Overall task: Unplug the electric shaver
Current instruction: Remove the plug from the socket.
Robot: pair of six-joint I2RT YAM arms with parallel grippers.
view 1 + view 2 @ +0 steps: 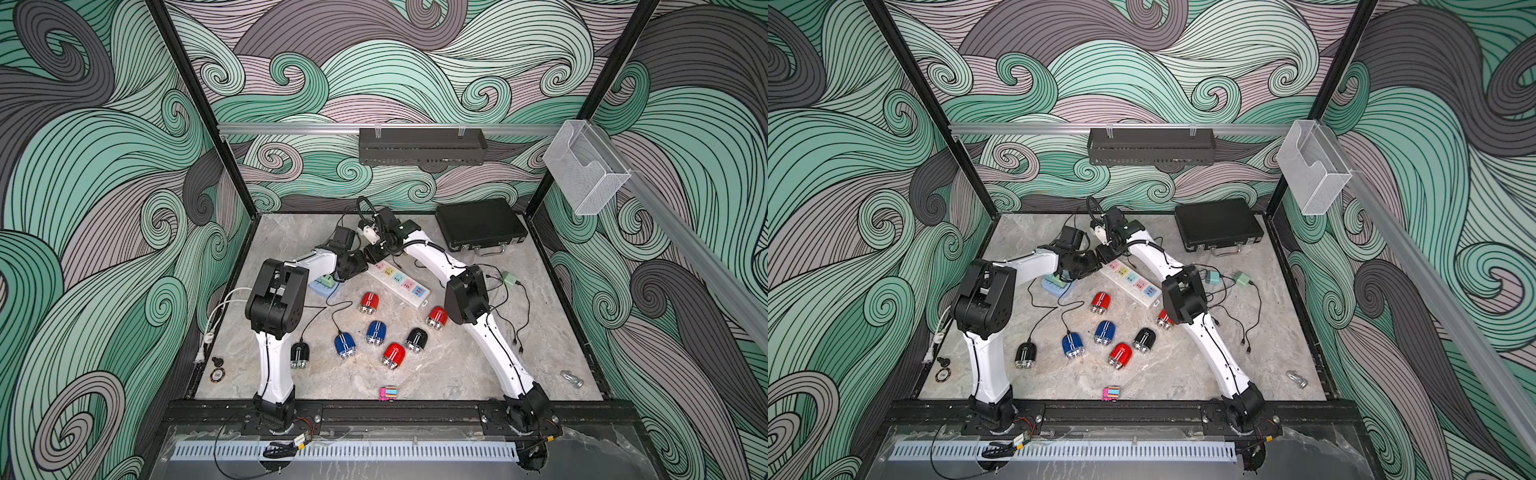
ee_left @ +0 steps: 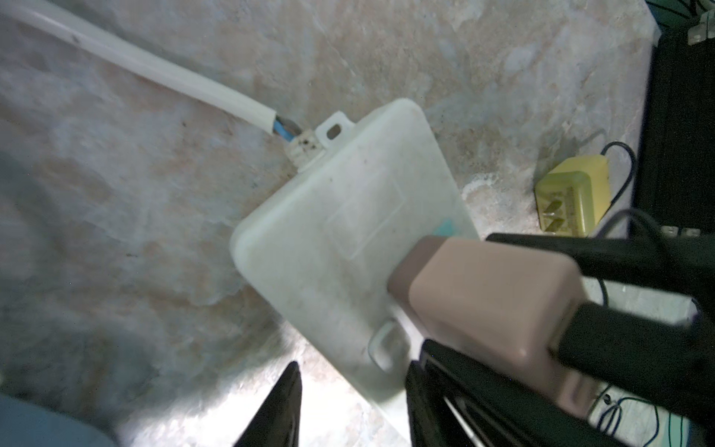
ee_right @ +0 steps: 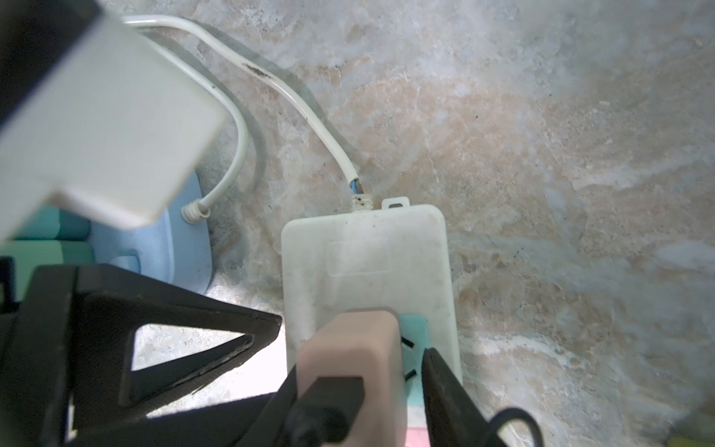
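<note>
A beige adapter (image 3: 352, 360) with a black cable is plugged into the far end of the white power strip (image 1: 401, 284) (image 3: 367, 263). My right gripper (image 3: 360, 363) (image 1: 374, 251) straddles it, open: one finger touches the adapter and the other stands a little off it. My left gripper (image 2: 354, 371) (image 1: 357, 266) is open beside the same end, one finger against the strip's edge. Several shavers lie in front. The black shaver (image 1: 299, 355) and a blue shaver (image 1: 345, 345) have cables. I cannot trace which shaver the beige adapter's cable leads to.
A blue socket block (image 1: 324, 287) with green adapters sits under the left arm. A black case (image 1: 480, 224) lies at the back right. Loose cables (image 1: 511, 316) and a green adapter (image 1: 509, 277) lie on the right. A small pink toy (image 1: 387, 392) sits near the front edge.
</note>
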